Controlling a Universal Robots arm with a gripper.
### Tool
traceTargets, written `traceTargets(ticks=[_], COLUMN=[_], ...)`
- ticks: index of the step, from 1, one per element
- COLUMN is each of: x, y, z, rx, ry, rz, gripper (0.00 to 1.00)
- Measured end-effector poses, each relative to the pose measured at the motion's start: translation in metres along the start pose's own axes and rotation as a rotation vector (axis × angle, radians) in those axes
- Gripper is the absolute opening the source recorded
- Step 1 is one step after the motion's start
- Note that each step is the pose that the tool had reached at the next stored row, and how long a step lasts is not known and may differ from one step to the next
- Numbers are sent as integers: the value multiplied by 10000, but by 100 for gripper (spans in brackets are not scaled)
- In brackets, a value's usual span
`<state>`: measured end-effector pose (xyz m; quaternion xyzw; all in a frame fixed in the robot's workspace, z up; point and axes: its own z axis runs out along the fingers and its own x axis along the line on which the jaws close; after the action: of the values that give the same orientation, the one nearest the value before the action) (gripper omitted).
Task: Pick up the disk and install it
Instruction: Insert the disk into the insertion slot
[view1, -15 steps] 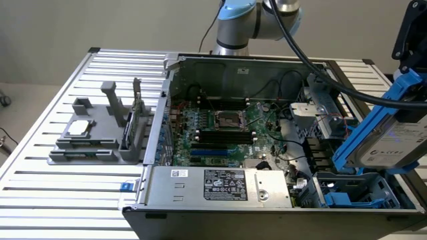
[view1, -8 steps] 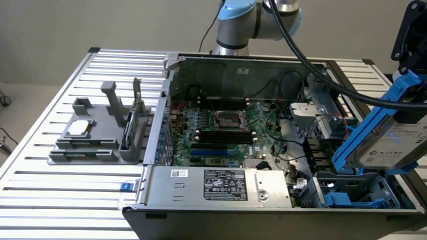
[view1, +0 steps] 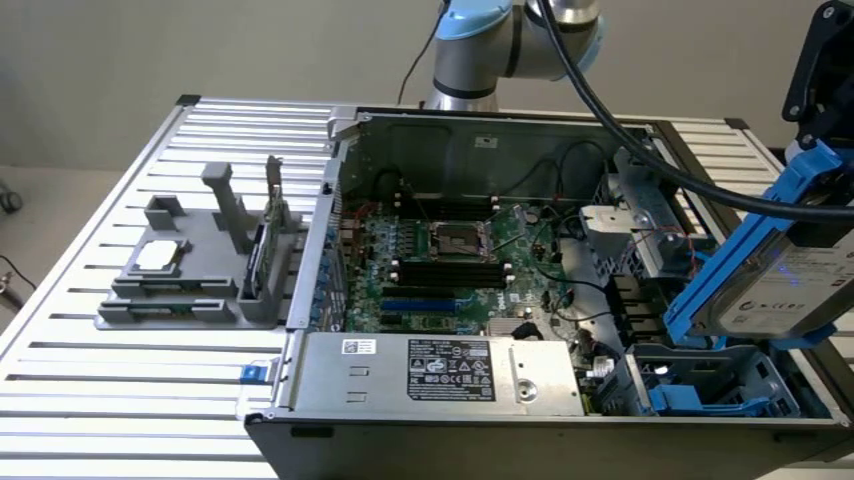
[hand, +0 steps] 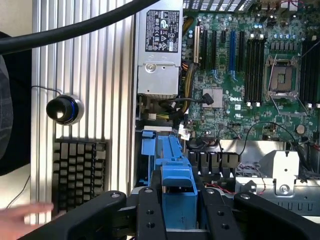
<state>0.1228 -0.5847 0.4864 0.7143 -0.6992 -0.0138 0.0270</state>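
Case (view1: 507, 150): I am reading it as open, lid off, with the drive bay (view1: 721, 375) at its front corner not yet taking a drive.
Disk (view1: 787, 285): I am holding it aloft and tilted above the case's bay corner. Pickup judged done, install remaining.
Gripper (hand: 177, 212): clenching on the disk's blue carrier, with the disk hanging directly beneath it.

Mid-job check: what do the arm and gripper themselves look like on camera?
The arm is a silver-grey tube with light blue joint caps. A thick black cable trails from it. The gripper is matte black, and its blocky fingers are dotted with round screw holes.
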Motion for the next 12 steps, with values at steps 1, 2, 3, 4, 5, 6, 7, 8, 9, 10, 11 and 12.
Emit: traceTargets(ticks=[1, 2, 3, 4, 5, 6, 7, 8, 9, 10, 11, 12], x=[0, 0, 0, 0, 0, 0, 0, 0, 0, 0, -1, -1], y=[0, 0, 0, 0, 0, 0, 0, 0, 0, -1, -2, -2], z=[0, 0, 0, 0, 0, 0, 0, 1, 11, 29, 47, 66], rx=[0, 0, 0, 0, 0, 0, 0, 0, 0, 3, 5, 6], ry=[1, 1, 0, 1, 0, 1, 1, 2, 3, 2, 1, 0], rz=[0, 0, 0, 1, 1, 0, 0, 0, 0, 0, 0, 0], gripper=[33, 33, 33, 33, 33, 33, 33, 33, 33, 33, 33, 33])
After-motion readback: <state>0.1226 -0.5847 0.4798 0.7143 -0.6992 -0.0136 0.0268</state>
